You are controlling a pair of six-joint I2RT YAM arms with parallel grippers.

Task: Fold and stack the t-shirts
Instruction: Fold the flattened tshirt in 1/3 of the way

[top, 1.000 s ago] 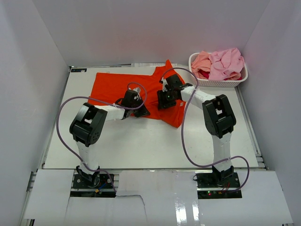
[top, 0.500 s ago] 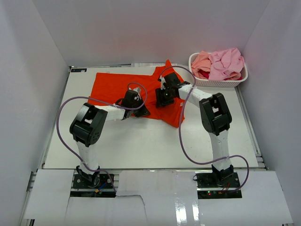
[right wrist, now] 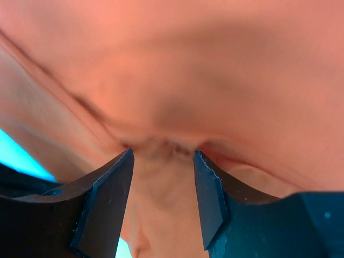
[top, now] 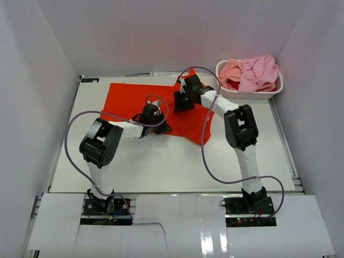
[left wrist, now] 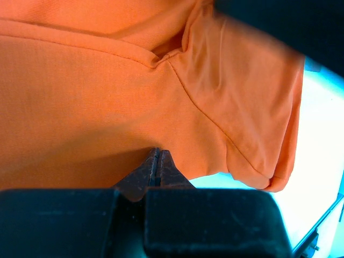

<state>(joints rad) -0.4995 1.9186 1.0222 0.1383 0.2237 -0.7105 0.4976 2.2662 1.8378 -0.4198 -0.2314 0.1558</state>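
Orange-red t-shirt lies under left jaws, closed tight; right jaws half-apart against it.

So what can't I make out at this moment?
- Right gripper: whether it grips the orange shirt or only presses on it. Right wrist view is too close and blurred; in the top view its own wrist covers it.
- Left gripper: shut, but whether cloth is pinched is unclear. Left wrist view, tips meet at the hem.
- Basket: how many pink shirts. Top view, piled together.
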